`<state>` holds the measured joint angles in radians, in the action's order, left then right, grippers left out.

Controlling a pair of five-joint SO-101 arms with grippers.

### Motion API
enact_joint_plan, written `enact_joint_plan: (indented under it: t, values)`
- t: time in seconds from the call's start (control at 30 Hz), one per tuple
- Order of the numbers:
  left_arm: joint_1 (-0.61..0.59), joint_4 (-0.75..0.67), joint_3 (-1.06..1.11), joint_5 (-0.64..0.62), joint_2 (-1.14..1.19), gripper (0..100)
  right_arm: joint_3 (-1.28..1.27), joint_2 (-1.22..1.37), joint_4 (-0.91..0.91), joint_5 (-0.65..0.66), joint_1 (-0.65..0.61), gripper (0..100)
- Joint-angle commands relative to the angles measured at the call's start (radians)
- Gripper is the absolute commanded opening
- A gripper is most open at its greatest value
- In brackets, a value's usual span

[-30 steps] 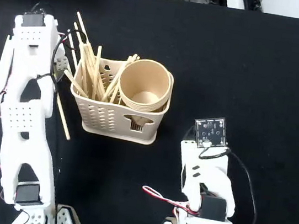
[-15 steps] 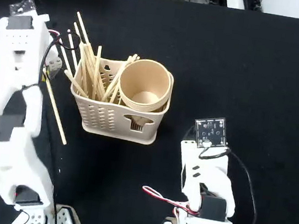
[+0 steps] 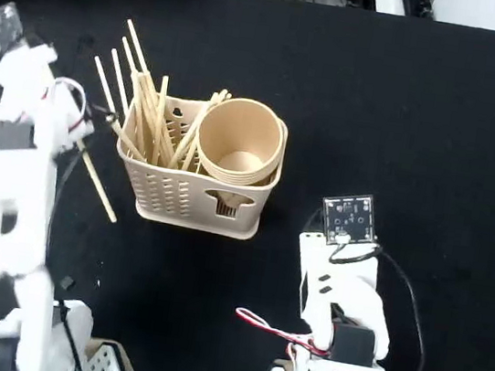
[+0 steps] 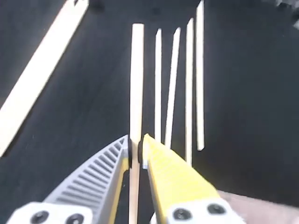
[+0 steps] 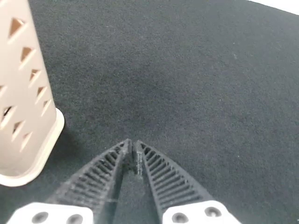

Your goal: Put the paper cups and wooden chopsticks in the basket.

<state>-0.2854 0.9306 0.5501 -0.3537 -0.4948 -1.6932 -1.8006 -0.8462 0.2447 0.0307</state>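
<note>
Left end effector (image 4: 136, 145) pinched on wooden chopstick (image 4: 137, 79), right end effector (image 5: 132, 147) closed, empty, beside basket (image 5: 23, 93)

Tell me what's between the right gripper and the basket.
Only bare black cloth. The right wrist view shows the right gripper apart from the basket, nothing lying between them.

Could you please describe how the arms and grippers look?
The left arm and right arm are white plastic with red-and-white wiring. The left gripper has one grey ribbed finger and one yellow; the right gripper has two dark ribbed fingers. The right arm carries a black circuit board.
</note>
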Motion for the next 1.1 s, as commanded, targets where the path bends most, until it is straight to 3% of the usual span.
enact_joint_plan:
  t: [0.0,0.27,0.4,0.53,0.6,0.73,0.87,1.07]
  values:
    - [0.045,-0.199,0.199,-0.008,-0.348,3,0.007,-0.056,-0.005,0.002,0.009,1.1]
    - [0.054,-0.534,0.398,0.006,-0.933,3,0.007,-0.056,-0.005,0.002,0.009,1.1]
    - [0.062,-0.574,0.401,0.112,-1.16,3,0.007,-0.056,-0.005,0.002,0.009,1.1]
    - [0.064,-0.563,0.395,0.12,-1.312,3,0.007,-0.056,-0.005,0.002,0.011,1.1]
    - [0.093,-0.531,0.394,0.12,-1.327,3,0.007,-0.056,-0.005,0.002,0.011,1.1]
    - [0.286,-0.466,0.401,0.12,-1.29,3,0.007,-0.056,-0.005,0.002,0.011,1.1]
    - [0.446,-0.497,0.45,0.127,-1.203,3,0.007,-0.056,-0.005,0.002,0.011,1.1]
    - [0.378,-0.608,0.512,0.121,-1.043,3,0.007,-0.056,-0.005,0.002,0.011,1.1]
